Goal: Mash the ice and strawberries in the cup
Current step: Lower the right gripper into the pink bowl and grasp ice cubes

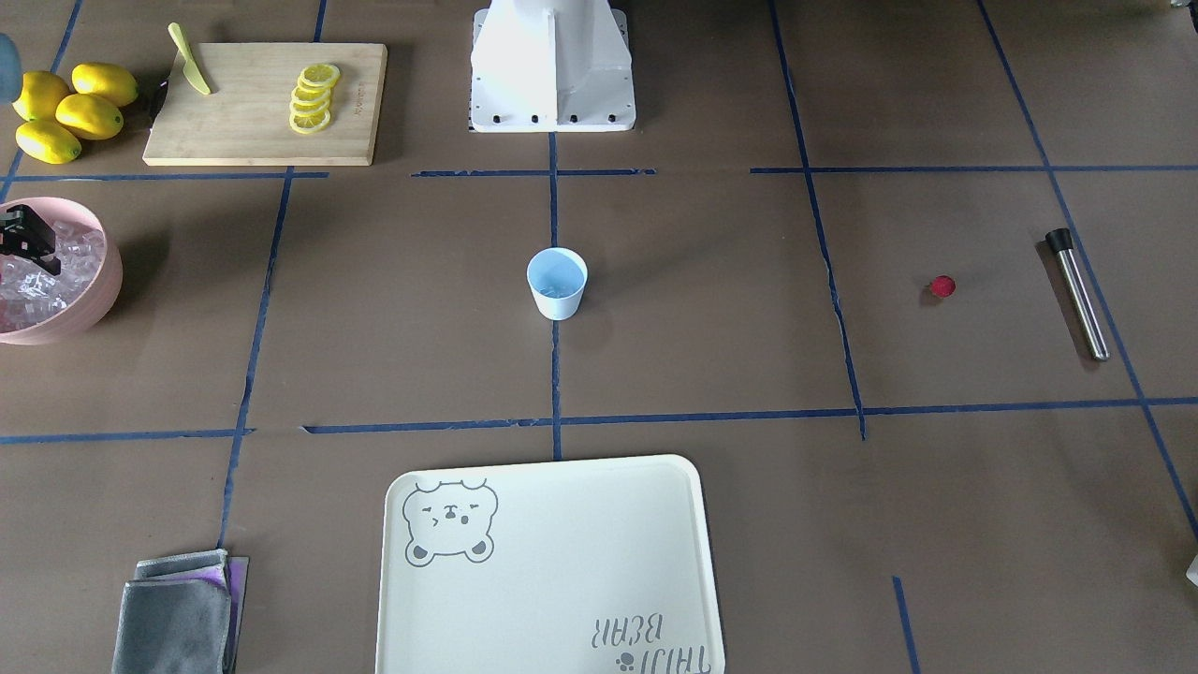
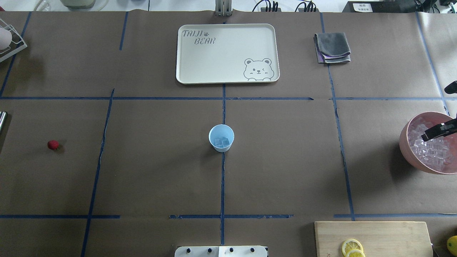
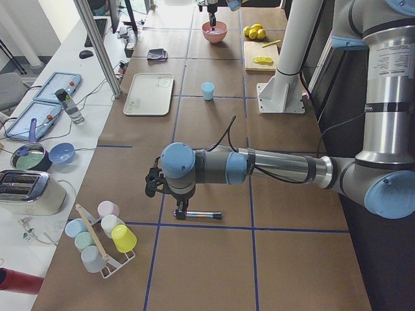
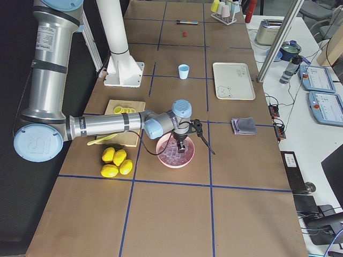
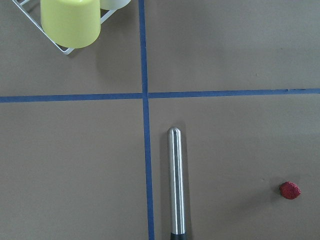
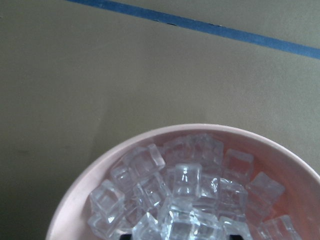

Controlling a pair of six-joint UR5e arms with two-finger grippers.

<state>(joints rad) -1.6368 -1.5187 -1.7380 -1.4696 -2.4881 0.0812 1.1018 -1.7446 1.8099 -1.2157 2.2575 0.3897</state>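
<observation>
**Ice loading: cup part-filled, berry and muddler staged on the left arm's side.**

Front-facing: the cup [image 1: 557, 283] stands at table centre, probably so both arms can reach it; the strawberry [image 1: 942, 286] lies well apart, near the muddler [image 1: 1078, 295]. Overhead: ice [image 2: 222, 141] lies inside the cup; the right gripper [image 2: 425, 136] hangs over the pink bowl [image 2: 405, 150]. Left side: the left gripper [image 3: 181, 211] hovers above the muddler, its jaw state impossible to tell. Right wrist: the jaws stand apart over the bowl's ice supply [image 6: 185, 180].
</observation>
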